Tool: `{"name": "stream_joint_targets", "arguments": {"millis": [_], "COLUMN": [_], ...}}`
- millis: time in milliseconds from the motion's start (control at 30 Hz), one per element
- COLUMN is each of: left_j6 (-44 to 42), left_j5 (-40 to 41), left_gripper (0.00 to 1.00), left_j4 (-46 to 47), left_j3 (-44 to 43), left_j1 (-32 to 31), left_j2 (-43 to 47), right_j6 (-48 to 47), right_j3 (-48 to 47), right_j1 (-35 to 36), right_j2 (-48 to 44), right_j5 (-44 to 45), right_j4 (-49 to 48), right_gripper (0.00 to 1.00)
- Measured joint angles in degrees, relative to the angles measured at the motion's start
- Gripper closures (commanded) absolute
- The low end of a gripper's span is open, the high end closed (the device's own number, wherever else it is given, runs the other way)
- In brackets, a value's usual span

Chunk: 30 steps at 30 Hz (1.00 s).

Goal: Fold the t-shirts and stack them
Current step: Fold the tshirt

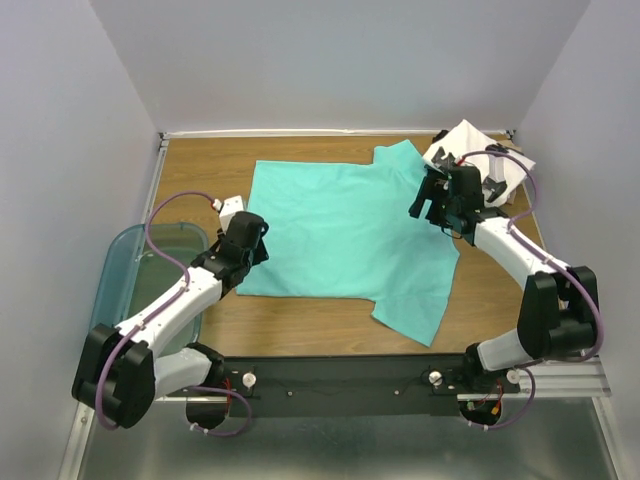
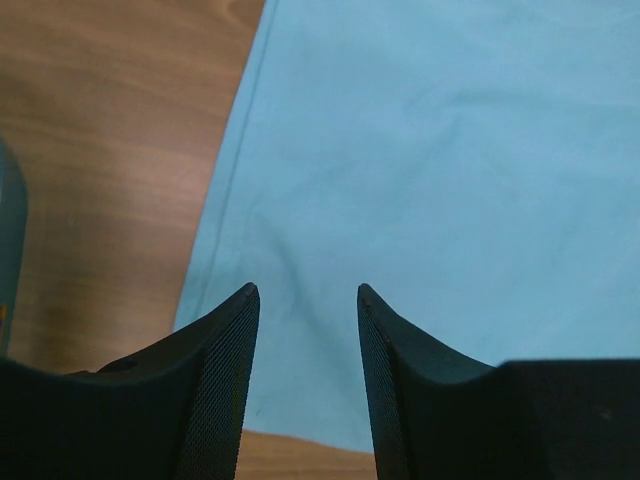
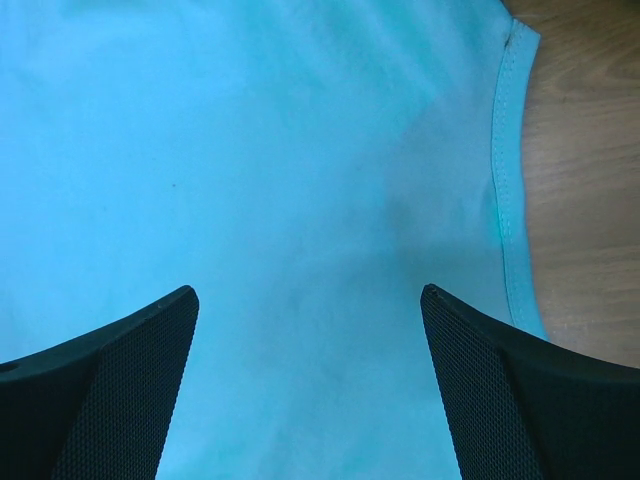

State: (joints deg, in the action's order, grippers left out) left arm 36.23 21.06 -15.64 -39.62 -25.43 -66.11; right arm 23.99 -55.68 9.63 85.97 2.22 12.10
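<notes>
T-shirts at the start of a fold, with both arms set over the cloth.

Top external view: the teal t-shirt (image 1: 345, 235) lies spread flat over the middle of the surface (image 1: 300, 335), sleeves toward the right edge and hem toward the left edge. The white printed t-shirt (image 1: 478, 148) sits folded in the far right corner. A translucent bin (image 1: 118, 262) stands off the left edge. The left fingers (image 1: 255, 245) hang over the hem near its near corner. The right fingers (image 1: 428, 205) hang over the shoulder area, just beside the far sleeve.

Left wrist view: the left fingers (image 2: 225, 350) stand partly apart and point at the teal t-shirt (image 2: 450, 150) just inside its edge. Nothing is caught between them. Bare surface (image 2: 110, 150) shows to the left.

Right wrist view: the right fingers (image 3: 130, 370) are spread wide above the teal t-shirt (image 3: 250, 130) and hold nothing. A stitched hem (image 3: 505, 180) and bare surface (image 3: 590, 150) lie to their right.

Step in hand, as judged: the first fold of the teal shirt, at the stage of taking hold, with the cloth not yet lifted. The next move calls for each pair of fingers to come down on the fabric near its edge and close on it. Both arms must then lift and carry it over together, so the fold lands square. Stacking with the white shirt remains to be done.
</notes>
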Motion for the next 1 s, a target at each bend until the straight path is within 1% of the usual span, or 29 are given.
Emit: {"name": "stream_joint_targets", "arguments": {"millis": [200,333,467,600,733,1000], "left_j6": [6.6,10.8,15.8,20.1,24.1,28.3], "left_j5": [4.9,6.4,8.1,8.6,9.0,9.3], "left_gripper": [0.50,0.51,0.51,0.51,0.51,0.52], "left_j4": [-7.1,-9.9,-13.6,-14.8,-16.0,-16.8], "left_j3": [1.5,1.5,1.5,2.6,5.4,6.6], "left_j1": [-4.5,-4.7,-4.7,-4.7,-4.7,-4.7], "left_j2": [1.5,-0.1,-1.6,-1.4,-0.5,-0.2], "right_j6": [0.0,0.0,0.0,-0.1,-0.6,-1.6], "right_j3": [2.9,4.3,5.2,5.9,6.6,7.7], "right_j1": [0.0,0.0,0.0,0.0,0.0,0.0], "right_j2": [-6.1,-9.3,-10.6,-11.1,-12.2,-15.1], "right_j5": [-0.5,-0.5,-0.5,-0.5,-0.5,-0.5], "right_j4": [0.1,0.0,0.0,0.1,0.1,0.1], "right_gripper": [0.02,0.01,0.00,0.00,0.00,0.00]}}
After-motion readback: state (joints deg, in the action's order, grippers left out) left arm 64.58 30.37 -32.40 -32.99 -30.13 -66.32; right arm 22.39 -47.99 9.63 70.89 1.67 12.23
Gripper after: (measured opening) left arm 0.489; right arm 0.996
